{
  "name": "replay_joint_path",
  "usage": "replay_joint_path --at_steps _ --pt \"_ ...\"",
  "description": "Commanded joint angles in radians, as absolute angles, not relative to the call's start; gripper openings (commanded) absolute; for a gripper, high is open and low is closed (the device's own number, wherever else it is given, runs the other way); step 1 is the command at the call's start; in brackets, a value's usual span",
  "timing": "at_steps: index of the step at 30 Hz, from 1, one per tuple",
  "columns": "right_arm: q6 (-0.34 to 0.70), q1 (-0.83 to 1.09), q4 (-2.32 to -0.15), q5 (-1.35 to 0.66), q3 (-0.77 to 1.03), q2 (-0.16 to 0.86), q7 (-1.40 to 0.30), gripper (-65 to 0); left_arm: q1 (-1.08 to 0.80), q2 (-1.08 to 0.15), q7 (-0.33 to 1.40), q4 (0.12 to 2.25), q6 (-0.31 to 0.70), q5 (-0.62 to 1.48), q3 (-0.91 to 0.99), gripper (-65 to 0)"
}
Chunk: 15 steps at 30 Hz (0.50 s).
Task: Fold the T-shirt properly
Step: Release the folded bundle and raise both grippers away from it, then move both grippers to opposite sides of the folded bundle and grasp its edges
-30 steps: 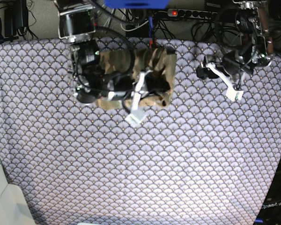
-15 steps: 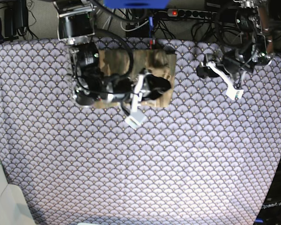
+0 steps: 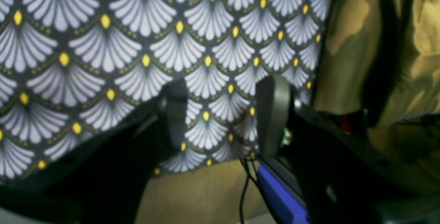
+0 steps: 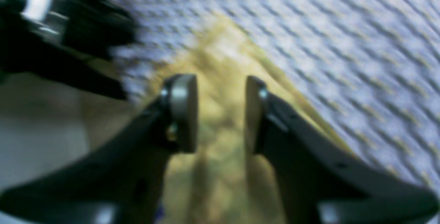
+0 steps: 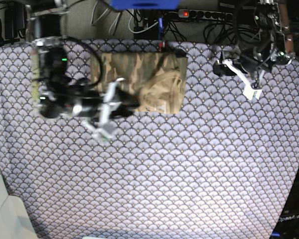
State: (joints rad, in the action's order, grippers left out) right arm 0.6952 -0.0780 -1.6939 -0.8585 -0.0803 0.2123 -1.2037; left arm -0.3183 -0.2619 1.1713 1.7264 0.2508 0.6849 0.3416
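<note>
The camouflage T-shirt (image 5: 149, 79) lies folded into a rough rectangle near the table's back edge, with some wrinkles on its right half. My right gripper (image 5: 131, 103) hovers at the shirt's lower left edge, pointing right. In the blurred right wrist view its fingers (image 4: 184, 112) stand apart, and the T-shirt (image 4: 220, 90) shows between and beyond them with nothing pinched. My left gripper (image 5: 218, 68) hangs to the right of the shirt. In the left wrist view the left gripper (image 3: 223, 114) is open over bare tablecloth, with the T-shirt (image 3: 354, 55) to its side.
The purple scallop-patterned tablecloth (image 5: 179, 174) covers the whole table. Cables and a power strip (image 5: 204, 14) run behind the back edge. A pale object (image 5: 5, 214) sits at the front left corner.
My right arm has drawn back to the left, off the middle of the shirt, and its jaws have let go of the cloth. The shirt now lies flatter. The left arm has barely shifted.
</note>
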Motion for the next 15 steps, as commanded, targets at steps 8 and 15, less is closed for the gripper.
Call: replay_joint_path --at_steps 8,15 --pt "0.698 -0.085 -1.71 -0.883 0.096 0.374 -1.185 -65.0 -0.354 -0.268 1.167 1.859 0.254 0.704 0.337 -40.9" --pt "0.698 -0.036 -1.698 -0.881 0.214 0.414 -1.185 -65.0 -0.355 -0.24 1.228 1.865 0.254 0.694 0.3 -65.0"
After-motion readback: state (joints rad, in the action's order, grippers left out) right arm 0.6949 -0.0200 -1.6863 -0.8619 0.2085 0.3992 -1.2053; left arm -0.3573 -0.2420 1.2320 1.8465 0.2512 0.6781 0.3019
